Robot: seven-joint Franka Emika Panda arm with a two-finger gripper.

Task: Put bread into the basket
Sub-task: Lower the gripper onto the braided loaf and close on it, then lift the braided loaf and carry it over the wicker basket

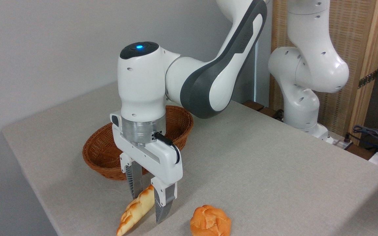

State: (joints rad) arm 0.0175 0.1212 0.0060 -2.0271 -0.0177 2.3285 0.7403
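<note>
Bread (136,209): braided loaf, pale yellow with orange-brown patches, glossy, lower centre of the frame. It lies tilted, the pointed lower end at the bottom edge, the upper end between the gripper's fingers.

Gripper (147,208): white body, two grey ribbed fingers (136,183) pointing down, spread wide around the loaf's upper end, one finger on each side.

Basket (97,156): oval, shallow, reddish-brown wicker with a thick braided rim, centre-left of the frame, just behind the gripper and partly hidden by the wrist. The visible interior shows no contents. Bread sits outside it, near its front rim.

Knotted bun (210,221): round, orange, bottom centre-right, on the table, apart from the loaf and to the right of the gripper.

Arm (208,82): white and dark grey, reaching in from the upper right, blue light on the wrist's top.

Table (274,170): beige, cloth-like surface, filling most of the frame.

Wooden screen (356,39): upper right, behind the arm's base.

Cables (372,134): right edge.
</note>
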